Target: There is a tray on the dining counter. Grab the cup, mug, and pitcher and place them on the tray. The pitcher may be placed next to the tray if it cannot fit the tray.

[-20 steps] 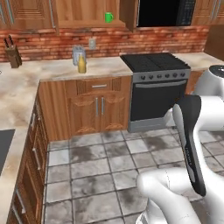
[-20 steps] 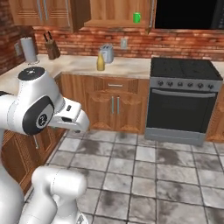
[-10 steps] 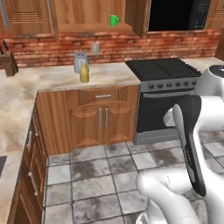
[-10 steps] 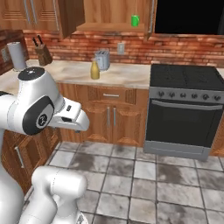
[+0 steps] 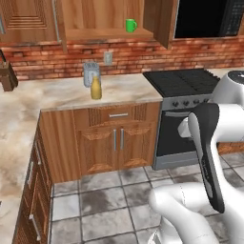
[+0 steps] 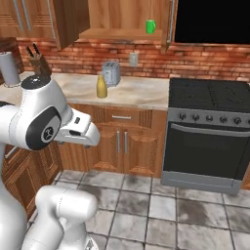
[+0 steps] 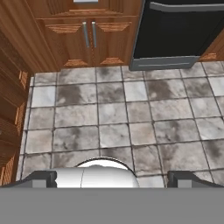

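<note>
floor (image 7: 113, 109): grey tiles bare between the cabinet doors (image 5: 116, 145) and the oven (image 6: 207, 146).
counter (image 5: 52, 90): toaster (image 5: 90, 74) stands just behind the pitcher (image 5: 96, 88), knife block (image 5: 7, 76) far left.
shelf (image 5: 107, 33): mug (image 5: 130, 25) alone, cabinet walls on both sides.

Glossy white arm (image 6: 36, 117) with dark joint covers.

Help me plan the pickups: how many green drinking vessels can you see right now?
1: a green mug with a side handle, on the bottom shelf inside an open upper cabinet, above the counter where the yellow pitcher stands. A second one may be out of view.
</note>
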